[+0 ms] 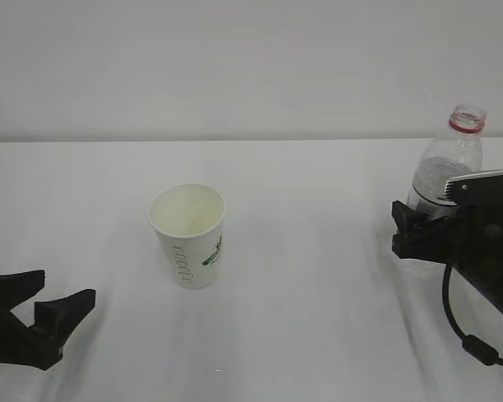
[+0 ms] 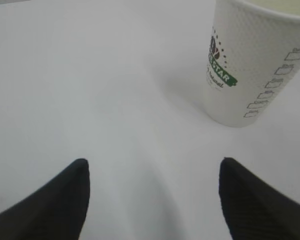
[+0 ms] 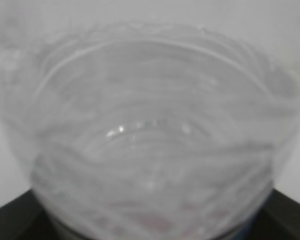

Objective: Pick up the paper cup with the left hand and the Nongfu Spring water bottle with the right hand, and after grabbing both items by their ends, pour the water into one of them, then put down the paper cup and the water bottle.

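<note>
The paper cup stands upright mid-table, white with green lettering, and its inside looks dry. In the left wrist view the paper cup is ahead and to the right. My left gripper rests low at the near left, open and holding nothing, well short of the cup. The Nongfu Spring water bottle stands upright at the right, uncapped, with a red neck ring. My right gripper stands open around its lower body. The bottle fills the blurred right wrist view, dark fingers at the corners. I cannot make out the water.
A white table runs back to a pale wall. The right arm's black cable loops down near the right edge. Bare tabletop lies between cup and bottle.
</note>
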Action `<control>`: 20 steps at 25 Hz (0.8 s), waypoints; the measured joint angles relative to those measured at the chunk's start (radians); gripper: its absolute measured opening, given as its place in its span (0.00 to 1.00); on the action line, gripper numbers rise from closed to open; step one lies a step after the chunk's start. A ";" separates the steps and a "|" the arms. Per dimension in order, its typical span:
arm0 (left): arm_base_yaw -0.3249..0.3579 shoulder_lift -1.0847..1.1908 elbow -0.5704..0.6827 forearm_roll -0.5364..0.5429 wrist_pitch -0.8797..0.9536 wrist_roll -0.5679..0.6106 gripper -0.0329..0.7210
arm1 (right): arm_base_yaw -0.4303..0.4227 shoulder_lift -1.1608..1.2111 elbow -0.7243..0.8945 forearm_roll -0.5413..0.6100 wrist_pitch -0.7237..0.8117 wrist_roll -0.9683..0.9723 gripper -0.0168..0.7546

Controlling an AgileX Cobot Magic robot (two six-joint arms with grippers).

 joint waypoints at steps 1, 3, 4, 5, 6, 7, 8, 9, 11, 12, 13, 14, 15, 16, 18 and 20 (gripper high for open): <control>0.000 0.000 0.000 0.000 0.000 0.000 0.82 | 0.000 0.000 0.000 0.000 0.000 0.000 0.76; 0.000 0.000 0.000 0.000 0.000 0.000 0.82 | 0.000 0.000 0.000 0.000 0.000 0.000 0.73; 0.000 0.000 0.000 0.000 0.000 0.002 0.82 | 0.000 0.000 0.002 0.000 -0.002 0.000 0.72; 0.000 0.000 0.000 0.000 0.000 0.002 0.82 | 0.000 0.000 0.006 0.000 -0.004 0.000 0.71; 0.000 0.000 0.000 0.000 0.000 0.002 0.82 | 0.000 0.000 0.009 0.000 -0.009 0.000 0.70; 0.000 0.000 0.000 0.000 0.000 0.002 0.82 | 0.000 0.000 0.016 0.000 -0.014 0.000 0.69; 0.000 0.000 0.000 0.002 0.000 0.002 0.82 | 0.000 0.000 0.022 0.000 -0.019 0.000 0.69; 0.000 0.000 0.000 0.002 0.000 0.002 0.82 | 0.000 0.000 0.029 0.000 -0.022 0.000 0.69; 0.000 0.000 0.000 0.002 0.000 0.002 0.82 | 0.000 -0.008 0.040 -0.009 -0.026 0.000 0.69; 0.000 0.000 0.000 0.004 0.000 0.002 0.82 | 0.000 -0.017 0.048 -0.014 -0.024 0.000 0.69; 0.000 0.000 0.000 0.005 0.000 0.002 0.82 | 0.000 -0.026 0.055 -0.025 -0.014 0.000 0.69; 0.000 0.000 0.000 0.009 0.000 0.002 0.82 | 0.000 -0.040 0.066 -0.033 -0.002 0.000 0.69; 0.000 0.000 0.000 0.011 0.000 0.002 0.82 | 0.000 -0.056 0.077 -0.037 0.012 0.000 0.69; 0.000 0.000 0.000 0.018 0.000 0.002 0.82 | 0.000 -0.074 0.089 -0.042 0.025 0.000 0.69; 0.000 0.000 0.000 0.040 0.000 0.002 0.82 | 0.000 -0.110 0.112 -0.045 0.047 0.000 0.69; 0.000 0.000 0.000 0.068 0.000 0.002 0.82 | 0.000 -0.156 0.136 -0.046 0.054 0.000 0.69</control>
